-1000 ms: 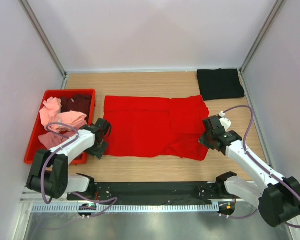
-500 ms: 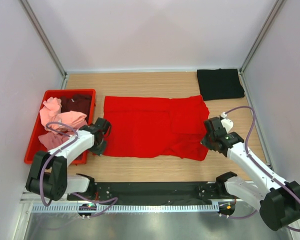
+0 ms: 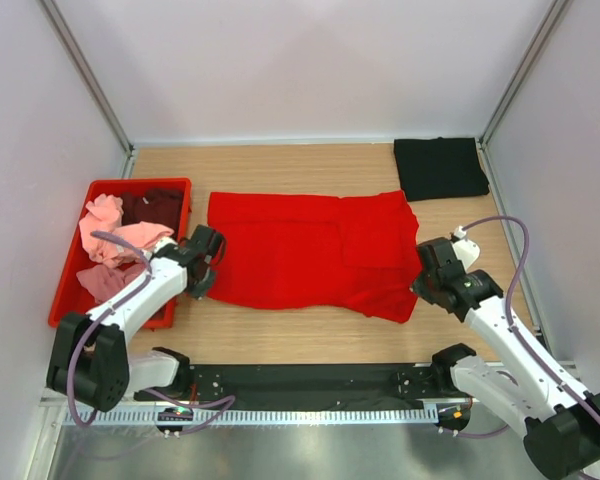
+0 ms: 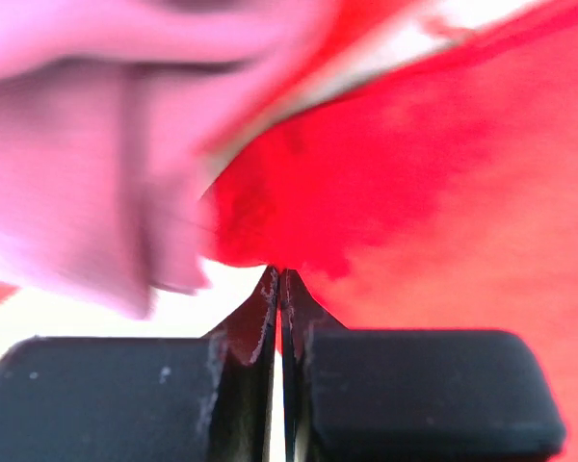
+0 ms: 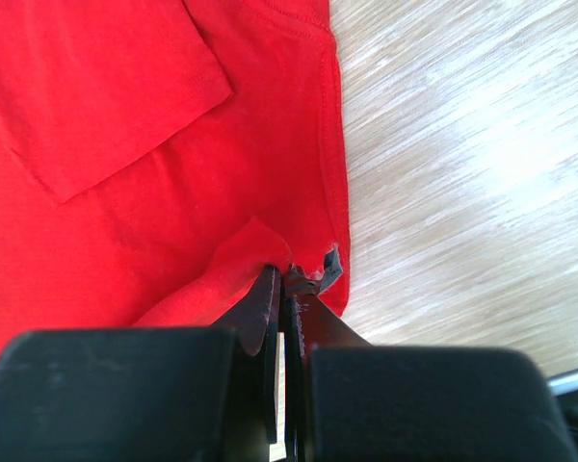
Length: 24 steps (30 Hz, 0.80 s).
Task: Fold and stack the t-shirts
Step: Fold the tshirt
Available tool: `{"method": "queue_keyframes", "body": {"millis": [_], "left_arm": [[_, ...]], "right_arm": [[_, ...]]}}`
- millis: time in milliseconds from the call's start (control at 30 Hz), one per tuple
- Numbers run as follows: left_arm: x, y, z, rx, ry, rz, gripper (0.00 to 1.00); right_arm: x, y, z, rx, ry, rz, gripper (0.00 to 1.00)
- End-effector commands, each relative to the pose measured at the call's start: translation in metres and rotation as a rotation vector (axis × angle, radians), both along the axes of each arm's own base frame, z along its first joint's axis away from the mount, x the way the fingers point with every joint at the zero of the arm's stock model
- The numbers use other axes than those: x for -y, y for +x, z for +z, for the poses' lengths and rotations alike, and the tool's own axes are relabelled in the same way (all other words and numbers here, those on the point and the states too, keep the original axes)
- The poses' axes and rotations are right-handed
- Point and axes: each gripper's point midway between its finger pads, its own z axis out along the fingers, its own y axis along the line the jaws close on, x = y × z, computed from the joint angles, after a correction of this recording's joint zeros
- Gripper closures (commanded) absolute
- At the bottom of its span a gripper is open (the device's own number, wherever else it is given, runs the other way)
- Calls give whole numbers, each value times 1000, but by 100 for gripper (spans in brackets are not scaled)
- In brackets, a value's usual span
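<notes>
A bright red t-shirt point(image 3: 300, 255) lies spread across the middle of the wooden table, sleeves folded inward. My left gripper point(image 3: 205, 285) is shut on its near left corner, and the left wrist view shows red cloth point(image 4: 395, 183) pinched at the fingertips. My right gripper point(image 3: 423, 290) is shut on the near right corner; the right wrist view shows the hem point(image 5: 303, 260) caught between the closed jaws. A folded black t-shirt point(image 3: 440, 167) lies at the far right. Pink, rose and maroon t-shirts point(image 3: 120, 240) are piled in the crate.
A red plastic crate point(image 3: 180, 184) stands at the left, right beside my left arm. White walls close in the table on three sides. A black rail point(image 3: 300, 380) runs along the near edge between the arm bases.
My left gripper has closed on the red shirt's near left corner and lifted it slightly. The right arm has drawn its corner a little to the right.
</notes>
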Motion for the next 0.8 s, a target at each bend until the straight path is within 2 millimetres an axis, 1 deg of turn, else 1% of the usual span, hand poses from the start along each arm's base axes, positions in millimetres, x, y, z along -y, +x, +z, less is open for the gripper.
{"method": "queue_keyframes", "body": {"millis": [0, 33, 67, 100, 167, 267, 300, 333, 367, 400, 467, 500, 533, 700, 733, 767], "left_arm": [[-5, 18, 28, 24, 143, -93, 100], [-6, 19, 32, 18, 169, -103, 100], [-4, 25, 39, 26, 186, -112, 100], [-2, 23, 43, 21, 205, -134, 100], [-2, 30, 53, 47, 237, -145, 100], [-2, 38, 59, 66, 265, -167, 100], [0, 44, 63, 77, 272, -174, 100], [-3, 48, 66, 79, 302, -187, 100], [-3, 52, 69, 79, 316, -193, 100], [-2, 58, 76, 93, 324, -196, 100], [-2, 64, 75, 74, 353, -205, 100], [0, 71, 80, 84, 353, -205, 100], [2, 73, 74, 63, 360, -215, 100], [13, 92, 68, 45, 350, -235, 100], [15, 98, 71, 53, 344, -236, 100], [15, 100, 64, 28, 347, -238, 100]], "right_arm": [[7, 9, 27, 68, -21, -36, 99], [9, 9, 29, 70, -28, -41, 99], [10, 9, 32, 72, -37, -41, 99], [11, 10, 35, 78, -41, -40, 99], [9, 15, 42, 99, -35, -32, 99], [10, 21, 50, 113, -52, -32, 99], [12, 23, 51, 112, -67, -40, 99], [12, 27, 57, 122, -73, -36, 99], [13, 29, 56, 111, -89, -36, 99], [14, 34, 63, 125, -99, -45, 99], [16, 40, 68, 132, -118, -45, 99], [15, 45, 72, 134, -126, -44, 99], [16, 50, 75, 142, -143, -43, 99], [19, 69, 85, 159, -198, -45, 99], [18, 75, 85, 161, -203, -45, 99], [16, 80, 85, 163, -209, -26, 99]]}}
